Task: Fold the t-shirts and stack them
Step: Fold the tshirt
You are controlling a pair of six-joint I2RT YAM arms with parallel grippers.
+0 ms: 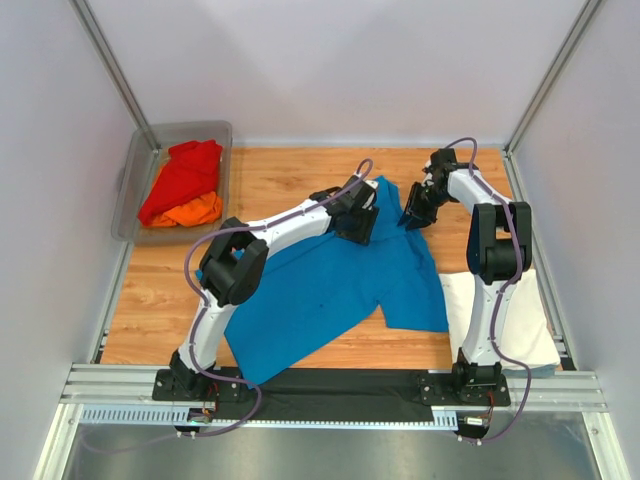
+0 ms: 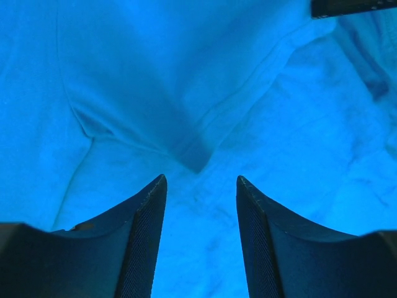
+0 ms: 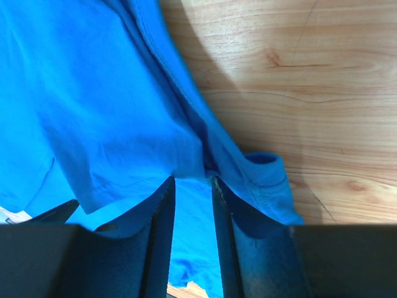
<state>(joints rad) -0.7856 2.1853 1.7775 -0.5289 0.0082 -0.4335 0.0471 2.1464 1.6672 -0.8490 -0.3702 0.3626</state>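
Observation:
A bright blue t-shirt (image 1: 330, 290) lies spread over the middle of the wooden table. My left gripper (image 1: 358, 222) hangs over its far part, open and empty; in the left wrist view the left gripper (image 2: 201, 181) has blue cloth with a seam and a fold (image 2: 195, 155) below it. My right gripper (image 1: 412, 218) is at the shirt's far right edge. In the right wrist view the right gripper (image 3: 193, 181) is part open at a bunched hem of the blue shirt (image 3: 111, 112). A white t-shirt (image 1: 505, 315) lies at the right.
A grey see-through tub (image 1: 135, 190) stands at the far left and holds a red t-shirt (image 1: 185, 175) on an orange one (image 1: 190, 212). Bare wood (image 3: 298, 74) lies beyond the blue shirt. White walls and metal posts enclose the table.

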